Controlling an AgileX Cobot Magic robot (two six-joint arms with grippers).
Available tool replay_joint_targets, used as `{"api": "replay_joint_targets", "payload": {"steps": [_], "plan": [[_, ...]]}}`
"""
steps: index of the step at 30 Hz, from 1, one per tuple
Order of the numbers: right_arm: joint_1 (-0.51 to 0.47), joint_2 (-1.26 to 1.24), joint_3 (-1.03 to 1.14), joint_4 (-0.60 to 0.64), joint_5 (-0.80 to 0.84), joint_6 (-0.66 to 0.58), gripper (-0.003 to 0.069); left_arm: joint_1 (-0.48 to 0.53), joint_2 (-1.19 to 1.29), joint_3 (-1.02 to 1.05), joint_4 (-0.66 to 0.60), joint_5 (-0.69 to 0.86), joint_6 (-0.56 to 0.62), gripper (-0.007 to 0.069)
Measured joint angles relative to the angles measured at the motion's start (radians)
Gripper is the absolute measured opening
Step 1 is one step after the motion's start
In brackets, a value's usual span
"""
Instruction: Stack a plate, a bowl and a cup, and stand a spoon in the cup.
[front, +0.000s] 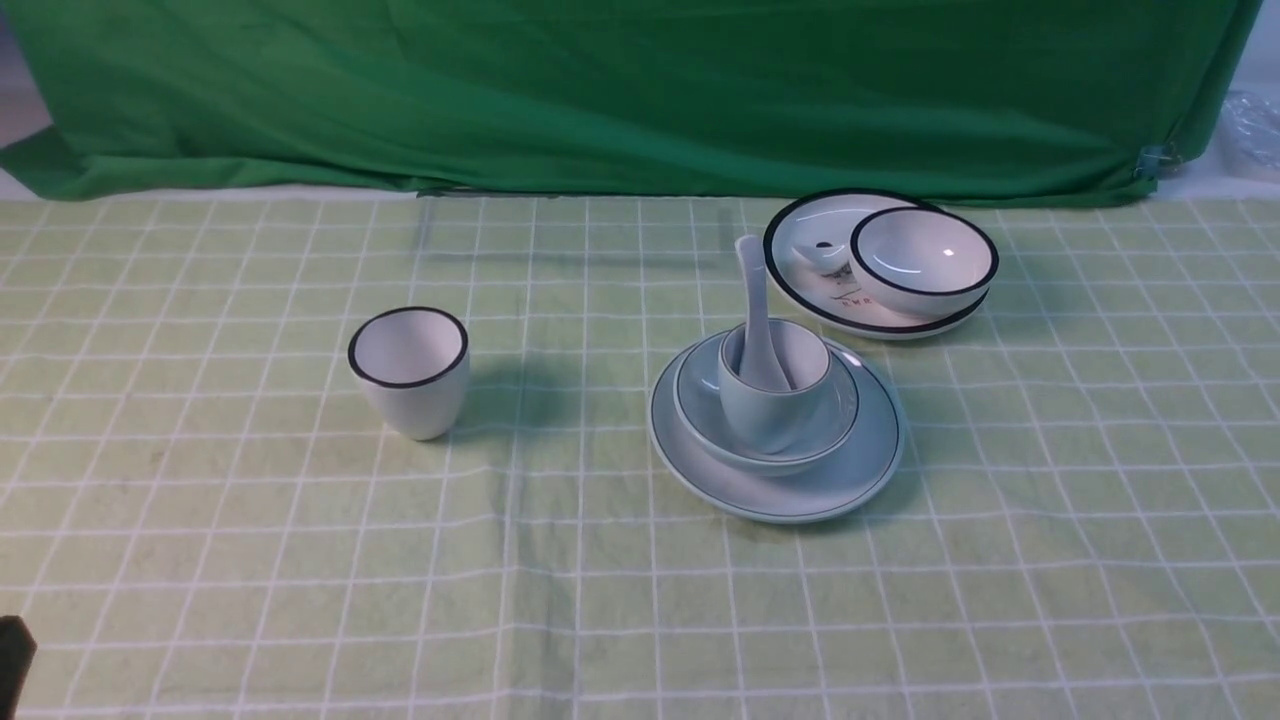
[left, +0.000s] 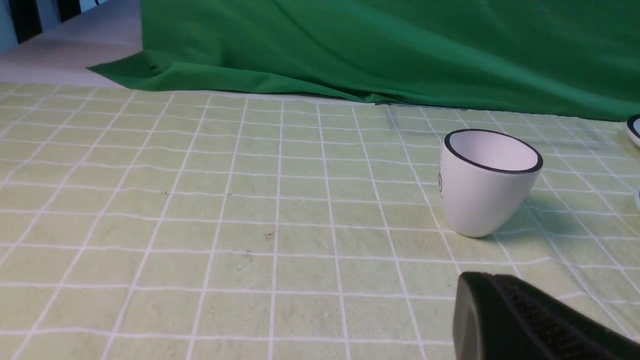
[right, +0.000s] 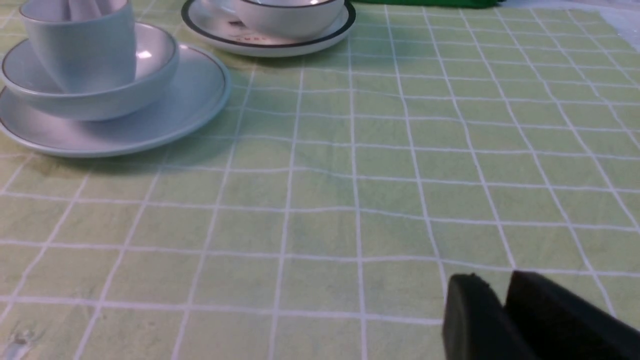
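Observation:
The pale blue-green plate lies right of centre on the checked cloth. The bowl sits on it and the cup stands in the bowl. The white spoon stands in the cup, handle up and leaning toward the back. The right wrist view shows the same plate, bowl and cup some way off. My right gripper hangs low over bare cloth, its tips slightly apart with nothing between them. My left gripper is shut and empty, near the table's front left.
A white cup with a thick black rim stands left of centre, just ahead of my left gripper. A white black-rimmed plate holding a white bowl sits behind the stack. Green drape closes the back.

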Motion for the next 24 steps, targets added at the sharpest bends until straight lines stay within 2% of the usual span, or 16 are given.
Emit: {"api": "replay_joint_targets", "payload": {"steps": [24], "plan": [[0.000, 0.000, 0.000, 0.000, 0.000, 0.000, 0.0209, 0.000, -0.001, 0.000, 0.001, 0.000, 0.004, 0.0004]]}}
